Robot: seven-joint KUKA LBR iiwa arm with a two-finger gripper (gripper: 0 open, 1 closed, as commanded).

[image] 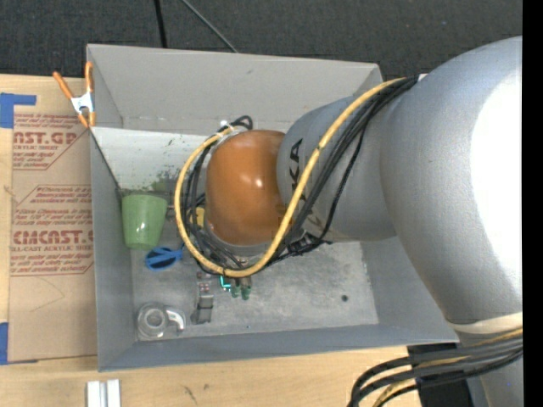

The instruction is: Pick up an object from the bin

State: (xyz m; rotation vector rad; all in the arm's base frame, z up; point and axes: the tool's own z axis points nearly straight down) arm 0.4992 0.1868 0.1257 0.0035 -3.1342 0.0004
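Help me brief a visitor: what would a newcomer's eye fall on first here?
The silver arm reaching in from the right, its orange wrist cover over the middle of the bin. Then the pale green cup at the bin's left, a blue thing just below it, and a clear piece in the lower left corner.

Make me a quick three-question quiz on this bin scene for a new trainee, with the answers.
1. True or false: the blue piece lies just below the green cup in the view.
2. Which lies nearest the lower-left corner of the bin? A) clear plastic piece B) blue piece C) green cup
3. Fill in: the arm's wrist cover is ___.
Key: 1 true; 2 A; 3 orange.
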